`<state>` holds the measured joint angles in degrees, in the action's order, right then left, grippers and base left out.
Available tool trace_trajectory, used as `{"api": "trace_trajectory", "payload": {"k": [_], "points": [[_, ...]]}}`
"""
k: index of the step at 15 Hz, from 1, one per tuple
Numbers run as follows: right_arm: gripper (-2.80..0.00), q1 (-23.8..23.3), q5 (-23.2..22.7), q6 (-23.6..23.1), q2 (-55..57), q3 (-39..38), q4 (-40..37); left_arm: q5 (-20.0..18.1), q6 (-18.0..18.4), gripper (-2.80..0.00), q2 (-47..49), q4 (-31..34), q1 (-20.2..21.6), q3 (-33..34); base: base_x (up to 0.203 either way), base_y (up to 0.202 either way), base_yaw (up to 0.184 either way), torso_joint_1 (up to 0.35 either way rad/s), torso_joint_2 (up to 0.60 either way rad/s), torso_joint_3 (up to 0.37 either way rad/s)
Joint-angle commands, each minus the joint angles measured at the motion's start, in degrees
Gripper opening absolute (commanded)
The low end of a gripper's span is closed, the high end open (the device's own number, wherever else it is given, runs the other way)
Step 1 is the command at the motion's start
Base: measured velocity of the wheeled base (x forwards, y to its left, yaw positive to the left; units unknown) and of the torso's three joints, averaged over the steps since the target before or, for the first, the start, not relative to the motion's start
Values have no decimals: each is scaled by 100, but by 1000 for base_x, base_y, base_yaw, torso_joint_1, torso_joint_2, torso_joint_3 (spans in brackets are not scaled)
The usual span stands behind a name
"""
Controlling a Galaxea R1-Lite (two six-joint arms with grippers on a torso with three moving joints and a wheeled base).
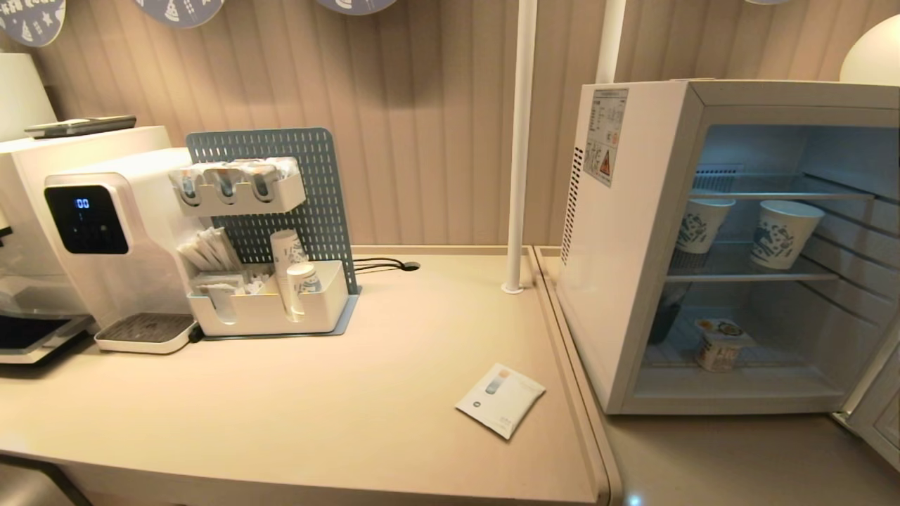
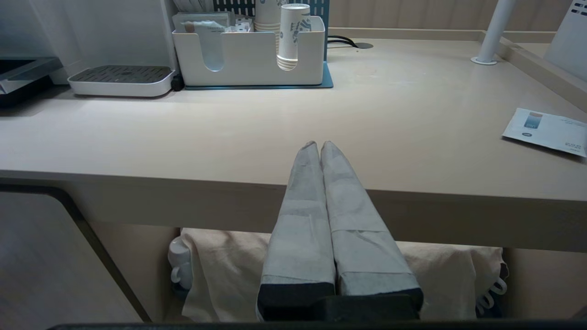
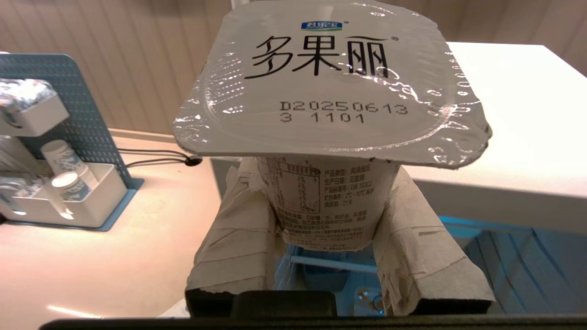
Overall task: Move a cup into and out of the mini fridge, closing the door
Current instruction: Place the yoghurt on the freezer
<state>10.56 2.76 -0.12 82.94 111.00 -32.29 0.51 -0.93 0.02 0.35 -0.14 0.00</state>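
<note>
Above the mini fridge [image 3: 504, 114], right gripper [image 3: 328, 229] is clamped on a cup [image 3: 330, 105]; left gripper [image 2: 319, 146] sits pressed together by the counter [image 2: 229, 133].

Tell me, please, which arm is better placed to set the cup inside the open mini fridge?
The right: its tool grips the cup just beside the mini fridge, whereas the left tool rests shut and empty at the table edge.

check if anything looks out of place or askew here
A leaflet lies loose and askew on the counter, away from the organiser. The fridge stands with its door swung open. Nothing looks spilled or broken.
</note>
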Motion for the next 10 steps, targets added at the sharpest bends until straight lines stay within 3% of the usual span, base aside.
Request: {"api": "trace_trajectory", "payload": {"k": [1,10], "points": [[-280,-1,20,-35,770,75,228,2,-4,-280,-1,0,-3,9,0,0,0,0,0,0],[-280,-105,41,1,1576,-44,1083,2,-13,-280,-2,0,-5,17,0,0,0,0,0,0]]}}
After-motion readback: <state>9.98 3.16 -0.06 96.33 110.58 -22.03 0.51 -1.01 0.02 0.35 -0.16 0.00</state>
